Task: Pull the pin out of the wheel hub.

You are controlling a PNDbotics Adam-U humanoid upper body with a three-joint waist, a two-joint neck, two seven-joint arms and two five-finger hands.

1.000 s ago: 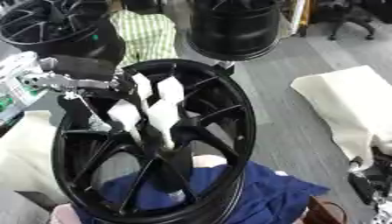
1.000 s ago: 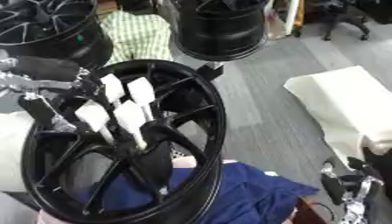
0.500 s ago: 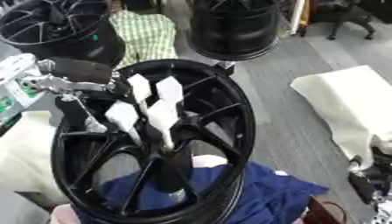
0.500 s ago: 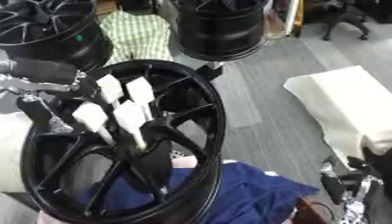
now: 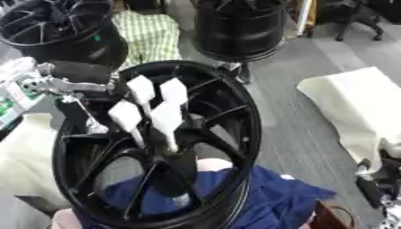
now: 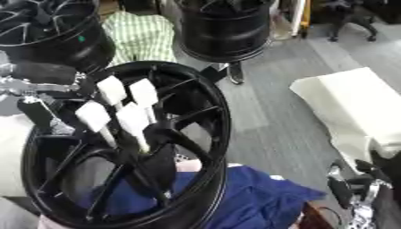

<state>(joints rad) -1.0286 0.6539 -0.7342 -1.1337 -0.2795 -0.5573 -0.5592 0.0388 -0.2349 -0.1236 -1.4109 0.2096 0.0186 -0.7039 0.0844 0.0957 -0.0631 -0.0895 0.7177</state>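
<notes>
A black wheel hub (image 5: 235,112) stands tilted in the middle, its spokes meeting at the centre (image 5: 174,154). Several pins with flat white heads (image 5: 171,91) stick out of that centre on thin stems, fanning up and left. My left hand (image 5: 59,84), silver and black, comes in from the left and lies at the rim's upper left edge, just beside the leftmost white head (image 5: 141,87); its fingers are partly hidden by the rim. My right hand (image 6: 356,185) rests low at the right edge, dark fingers up, holding nothing.
A blue cloth (image 5: 274,197) lies under the hub's lower edge. Two other black wheels (image 5: 55,31) (image 5: 239,27) stand behind, with a green checked cloth (image 5: 149,33) between them. A cream cloth (image 5: 352,107) lies on the grey floor at right.
The view has not shifted. The left hand stays at the rim's upper left and the back left pin has tipped slightly left.
</notes>
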